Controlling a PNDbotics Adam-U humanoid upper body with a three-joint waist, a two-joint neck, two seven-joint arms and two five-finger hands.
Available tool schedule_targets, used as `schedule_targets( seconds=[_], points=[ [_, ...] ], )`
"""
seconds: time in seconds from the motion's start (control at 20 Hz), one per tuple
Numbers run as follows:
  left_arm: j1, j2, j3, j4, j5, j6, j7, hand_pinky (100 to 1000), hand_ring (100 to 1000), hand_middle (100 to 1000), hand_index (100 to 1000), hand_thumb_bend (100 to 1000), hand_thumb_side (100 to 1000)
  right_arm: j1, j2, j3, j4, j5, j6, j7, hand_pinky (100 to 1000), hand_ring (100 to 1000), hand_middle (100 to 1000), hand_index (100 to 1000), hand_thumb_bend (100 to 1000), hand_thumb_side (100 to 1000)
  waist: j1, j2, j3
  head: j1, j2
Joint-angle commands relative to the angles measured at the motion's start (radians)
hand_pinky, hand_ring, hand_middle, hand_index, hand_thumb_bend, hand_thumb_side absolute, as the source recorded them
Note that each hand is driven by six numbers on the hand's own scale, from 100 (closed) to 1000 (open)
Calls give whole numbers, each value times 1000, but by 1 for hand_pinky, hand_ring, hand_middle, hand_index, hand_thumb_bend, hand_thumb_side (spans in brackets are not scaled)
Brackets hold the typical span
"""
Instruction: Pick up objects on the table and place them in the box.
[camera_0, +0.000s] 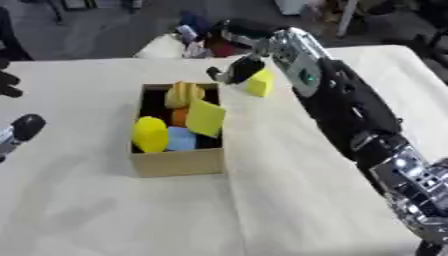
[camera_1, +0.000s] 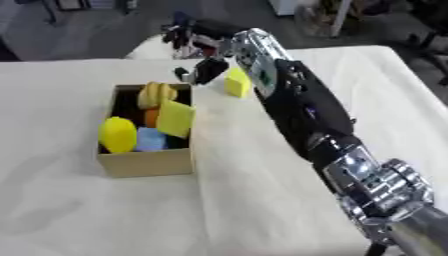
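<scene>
Left eye view shows a pale table (camera_0: 105, 220) seen from above. Nearest, at the table's left edge, part of the robot's left hand (camera_0: 22, 131) shows as a dark rounded tip; whether its fingers are open or curled cannot be told. Toward the middle of the table sits a cardboard box (camera_0: 179, 162), already crowded: a yellow rounded piece (camera_0: 150, 134), a light blue piece (camera_0: 182, 139), a flat yellow square (camera_0: 206, 118) leaning upright, something orange and a tan ridged piece (camera_0: 184, 94) at the far end. Beyond the box's far right corner, a yellow block (camera_0: 260, 82) rests on the table. The right hand (camera_0: 236, 70) is in the air above the table, reaching in from the table's right side; its fingers are wide open, clear of the block. Likely risks: the block slips free when raised, or, with the box so full, it catches the leaning square and tumbles out.
</scene>
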Motion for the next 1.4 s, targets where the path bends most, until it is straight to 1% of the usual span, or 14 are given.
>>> schedule_targets(
  seconds=[0.05, 0.2, 0.25, 0.3, 0.35, 0.55, 0.7, 0.9, 1.2, 1.4],
  points=[
    [-6, 17, 13, -12, -4, 1, 4, 779, 622, 619, 813, 792, 565, -13, -73, -58, 41, -60, 50, -21, 793, 841, 830, 948, 159, 324, 0, -12, -2, 9, -14],
    [-5, 16, 12, -12, -4, 0, 2, 780, 623, 619, 813, 792, 567, -5, -108, -90, 122, -110, 102, -25, 809, 869, 876, 972, 186, 328, 4, -10, -2, 17, -20],
    [-5, 15, 10, -12, -4, 0, 0, 780, 622, 619, 814, 791, 569, -4, -115, -94, 149, -122, 118, -32, 823, 894, 900, 986, 218, 321, 5, -8, -2, 20, -22],
    [-6, 13, 8, -13, -3, -1, -3, 780, 622, 619, 814, 791, 569, -4, -121, -98, 172, -131, 133, -41, 827, 899, 905, 990, 228, 325, 7, -6, -1, 22, -25],
    [-6, 12, 7, -12, -3, -1, -6, 780, 623, 619, 814, 791, 569, -3, -127, -101, 190, -137, 145, -51, 836, 912, 914, 993, 247, 331, 9, -4, 0, 24, -26],
    [-10, 7, 4, -13, -1, -3, -13, 781, 623, 620, 815, 788, 571, 3, -155, -119, 243, -147, 171, -93, 845, 920, 916, 994, 265, 357, 13, 6, 9, 26, -31],
    [-14, 1, 3, -14, 1, -3, -16, 781, 623, 620, 815, 788, 572, 7, -171, -133, 270, -150, 182, -126, 849, 922, 915, 995, 278, 381, 16, 14, 17, 23, -33],
    [-21, -7, -2, -14, 4, -5, -23, 782, 623, 620, 815, 784, 574, 14, -184, -144, 295, -150, 193, -151, 850, 926, 916, 1000, 319, 388, 19, 27, 27, 19, -28],
    [-28, -22, -6, -15, 8, -7, -31, 783, 622, 620, 816, 780, 576, 24, -188, -142, 310, -133, 179, -135, 848, 921, 903, 1000, 358, 335, 27, 47, 40, 19, -18],
    [-33, -28, -8, -16, 11, -9, -35, 783, 622, 620, 816, 778, 577, 33, -182, -144, 319, -118, 164, -124, 848, 920, 900, 1000, 359, 337, 32, 57, 48, 15, -12]
  ],
)
